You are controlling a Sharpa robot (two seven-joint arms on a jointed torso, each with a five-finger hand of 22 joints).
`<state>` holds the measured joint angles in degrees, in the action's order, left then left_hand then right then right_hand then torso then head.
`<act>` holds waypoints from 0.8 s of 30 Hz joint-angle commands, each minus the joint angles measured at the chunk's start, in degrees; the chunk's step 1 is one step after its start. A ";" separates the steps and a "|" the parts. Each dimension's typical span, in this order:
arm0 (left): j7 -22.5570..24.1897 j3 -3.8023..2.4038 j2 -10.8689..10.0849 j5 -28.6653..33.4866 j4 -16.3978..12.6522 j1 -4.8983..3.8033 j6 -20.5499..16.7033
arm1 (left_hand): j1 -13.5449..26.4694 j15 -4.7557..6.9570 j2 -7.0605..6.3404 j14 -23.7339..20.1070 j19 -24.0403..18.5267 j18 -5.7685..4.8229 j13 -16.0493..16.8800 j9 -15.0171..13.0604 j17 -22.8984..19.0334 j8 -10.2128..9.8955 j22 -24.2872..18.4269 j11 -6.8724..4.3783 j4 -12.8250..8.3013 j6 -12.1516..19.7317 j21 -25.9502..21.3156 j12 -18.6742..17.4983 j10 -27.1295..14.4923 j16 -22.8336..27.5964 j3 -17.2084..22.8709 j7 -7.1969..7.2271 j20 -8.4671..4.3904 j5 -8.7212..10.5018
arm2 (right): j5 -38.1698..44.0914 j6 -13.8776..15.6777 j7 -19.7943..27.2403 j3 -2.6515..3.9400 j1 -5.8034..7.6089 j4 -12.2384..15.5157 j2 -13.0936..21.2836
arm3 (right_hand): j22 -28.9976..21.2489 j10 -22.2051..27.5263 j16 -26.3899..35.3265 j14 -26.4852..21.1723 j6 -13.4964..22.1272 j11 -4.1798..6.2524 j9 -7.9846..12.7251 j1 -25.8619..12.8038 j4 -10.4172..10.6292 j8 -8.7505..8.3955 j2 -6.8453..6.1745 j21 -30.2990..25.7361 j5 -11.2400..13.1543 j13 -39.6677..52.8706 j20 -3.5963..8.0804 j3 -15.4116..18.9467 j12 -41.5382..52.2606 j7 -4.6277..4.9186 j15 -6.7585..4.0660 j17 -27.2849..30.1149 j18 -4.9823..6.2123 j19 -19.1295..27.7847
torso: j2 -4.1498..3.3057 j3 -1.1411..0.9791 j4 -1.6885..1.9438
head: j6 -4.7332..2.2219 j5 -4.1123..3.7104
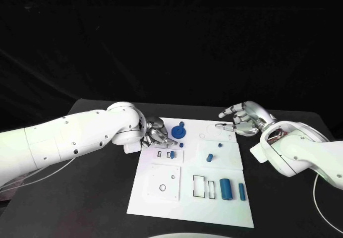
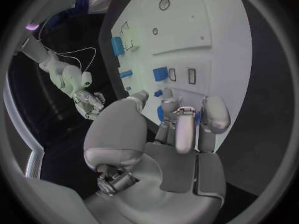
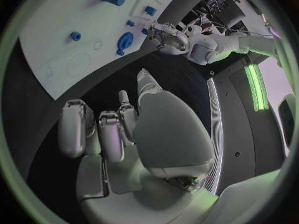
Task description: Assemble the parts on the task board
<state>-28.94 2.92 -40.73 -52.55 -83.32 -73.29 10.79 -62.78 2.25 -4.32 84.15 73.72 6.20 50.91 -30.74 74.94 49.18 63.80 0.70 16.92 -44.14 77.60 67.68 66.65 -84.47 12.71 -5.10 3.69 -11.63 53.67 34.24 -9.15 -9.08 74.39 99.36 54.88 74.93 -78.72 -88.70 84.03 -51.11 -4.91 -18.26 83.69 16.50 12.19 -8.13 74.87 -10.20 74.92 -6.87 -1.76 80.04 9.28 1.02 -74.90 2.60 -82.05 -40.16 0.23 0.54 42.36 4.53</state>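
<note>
The white task board (image 1: 163,174) lies in the middle of the table. A blue round disc (image 1: 178,132) sits near its far left corner. My left hand (image 1: 156,135) hovers beside it, fingertips (image 2: 181,127) short of the disc's edge (image 2: 161,113), thumb apart, nothing held. A small blue peg (image 1: 181,145), a blue stub (image 1: 219,145) and a short blue cylinder (image 1: 209,157) lie further in. A blue block (image 1: 226,188) and thin blue bar (image 1: 242,191) sit near the right front. My right hand (image 1: 242,121) hangs over the far right corner, fingers loosely bent and empty.
A small blue piece (image 1: 170,154) stands beside a slot on a raised white plate. Empty rectangular slots (image 1: 203,186) and a round hole (image 1: 163,187) mark the board's near half. Bare black table (image 1: 93,198) surrounds the board. The left hand (image 3: 168,35) also appears in the right wrist view.
</note>
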 commanded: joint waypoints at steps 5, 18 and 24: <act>-0.97 0.22 1.76 -1.53 1.11 -0.06 3.92 | 1.28 0.39 0.15 2.60 -0.14 -0.74 -0.66 -0.24 2.95 0.34 -0.19 0.14 -0.01 0.68 0.13 -0.58 -0.95 0.11 -0.66 0.21 -0.12 0.46 | 0.53 0.09 -1.10 0.00 0.01 -0.09 0.04 | 5.25 0.19 0.37 4.61 -0.40 0.25 -0.09 0.00 0.02 0.23 0.24 -0.49 0.08 1.65 0.27 -0.05 -0.33 0.08 -0.49 -9.21 1.18 0.36 | -0.02 0.01 -0.05 | 0.28 0.03; -1.38 0.52 3.20 -2.40 2.37 -0.02 6.40 | 1.15 0.31 0.59 2.39 -0.34 -0.72 -1.24 -0.42 2.53 0.39 -0.26 0.23 -0.11 1.19 0.09 -0.94 -1.65 0.36 -0.63 0.12 -0.06 0.07 | 0.54 0.17 -1.34 0.00 0.01 -0.07 0.15 | 5.24 0.24 0.39 4.60 -0.38 0.26 -0.09 -0.04 0.04 0.23 0.23 -0.52 0.08 1.60 0.28 -0.03 -0.37 0.08 -0.50 -9.17 1.19 0.37 | 0.01 -0.04 0.01 | 0.64 0.04; -1.46 0.53 3.25 -2.62 2.45 -0.01 7.05 | 1.13 0.30 0.61 2.38 -0.37 -0.71 -1.20 -0.43 2.52 0.40 -0.30 0.23 -0.12 1.20 0.07 -0.91 -1.63 0.36 -0.62 0.12 -0.06 0.04 | 0.54 0.19 -1.35 0.00 0.01 -0.09 0.10 | 5.24 0.24 0.39 4.60 -0.38 0.26 -0.09 -0.04 0.04 0.23 0.23 -0.52 0.08 1.60 0.28 -0.03 -0.37 0.08 -0.50 -9.17 1.19 0.37 | 0.04 0.02 0.01 | 0.79 0.01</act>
<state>-30.20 3.47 -37.63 -54.64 -80.82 -73.26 15.89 -61.81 2.25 -3.94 84.15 73.72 6.20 49.65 -31.10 74.93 49.39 63.56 1.04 16.91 -43.40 77.60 66.99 65.31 -84.47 12.42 -4.99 3.69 -11.44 53.68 34.32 -10.30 -9.08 74.40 99.25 55.01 74.92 -78.72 -88.70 84.03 -51.11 -4.91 -18.30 83.69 16.50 12.19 -8.13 74.61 -10.20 74.91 -6.66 -1.76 80.04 9.28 1.02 -74.95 2.60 -81.84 -40.16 0.20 0.52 43.08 4.54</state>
